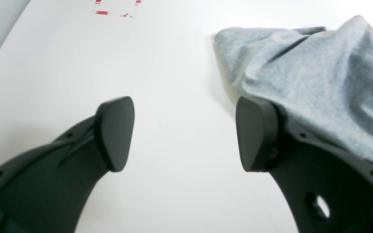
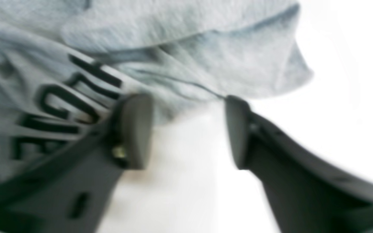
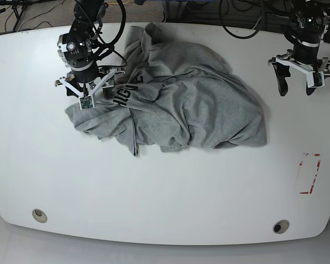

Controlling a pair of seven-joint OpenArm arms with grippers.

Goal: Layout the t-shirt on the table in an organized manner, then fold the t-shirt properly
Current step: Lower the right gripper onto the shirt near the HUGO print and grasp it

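Note:
The light grey t-shirt (image 3: 198, 104) lies crumpled in a heap on the white table (image 3: 154, 192), with black lettering (image 3: 125, 93) showing on its left part. My right gripper (image 3: 87, 82) is open over the shirt's left edge. In the right wrist view it (image 2: 188, 131) stands open and empty, with bare table between the fingers and the printed cloth (image 2: 141, 48) just beyond the tips. My left gripper (image 3: 295, 83) is open and empty over bare table to the right of the shirt. In the left wrist view it (image 1: 185, 134) has the shirt (image 1: 319, 81) draped beside its right finger (image 1: 254, 136).
A red-and-white rectangular mark (image 3: 309, 173) is on the table at the right, and it also shows in the left wrist view (image 1: 115, 11). Two round grommet holes (image 3: 39, 215) (image 3: 280, 226) sit near the front edge. Cables run along the back edge.

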